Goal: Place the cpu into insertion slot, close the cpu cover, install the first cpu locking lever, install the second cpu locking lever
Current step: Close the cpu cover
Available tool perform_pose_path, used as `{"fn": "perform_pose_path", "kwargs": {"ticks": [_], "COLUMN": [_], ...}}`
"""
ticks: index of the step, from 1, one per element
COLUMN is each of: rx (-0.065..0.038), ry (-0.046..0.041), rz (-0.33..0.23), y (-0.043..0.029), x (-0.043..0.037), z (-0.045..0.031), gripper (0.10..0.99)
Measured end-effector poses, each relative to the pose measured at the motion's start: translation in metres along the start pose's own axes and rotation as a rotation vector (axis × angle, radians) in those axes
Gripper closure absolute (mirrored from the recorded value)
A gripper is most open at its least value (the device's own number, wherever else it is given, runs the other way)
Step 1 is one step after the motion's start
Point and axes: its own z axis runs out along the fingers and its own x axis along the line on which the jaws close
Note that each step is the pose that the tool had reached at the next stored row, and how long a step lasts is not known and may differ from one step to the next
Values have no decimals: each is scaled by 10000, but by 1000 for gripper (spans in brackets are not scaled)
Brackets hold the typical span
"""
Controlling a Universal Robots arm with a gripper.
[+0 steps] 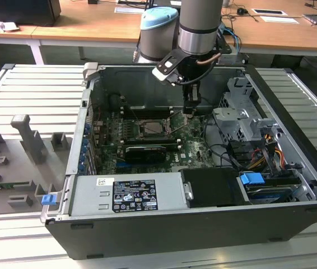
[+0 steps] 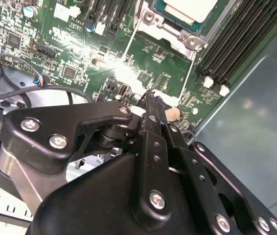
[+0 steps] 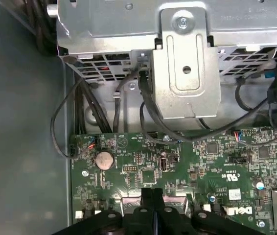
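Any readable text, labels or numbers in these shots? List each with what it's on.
Nothing can be quoted reliably.
Black label on the grey housing at the case front: print too small to read.
White sticker beside it: too small to read.
Motherboard in the first wrist view: white markings too small to read.
Metal cage: stamped line too faint to read.

cpu (image 2: 187,7) top pale silver-beige; motherboard (image 2: 153,68) green; hand (image 2: 151,98) black; memory slots (image 2: 236,34) black; plastic tab (image 1: 252,180) blue.
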Motion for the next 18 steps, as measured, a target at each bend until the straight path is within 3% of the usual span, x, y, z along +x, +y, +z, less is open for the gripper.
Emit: {"fn": "perform_pose_path", "kwargs": {"ticks": [8, 18], "rx": [-1, 14], "ry": [1, 0], "rz": [-1, 1], "y": [59, 202], "x": [3, 13], "z": [10, 30], "gripper": [980, 980]}}
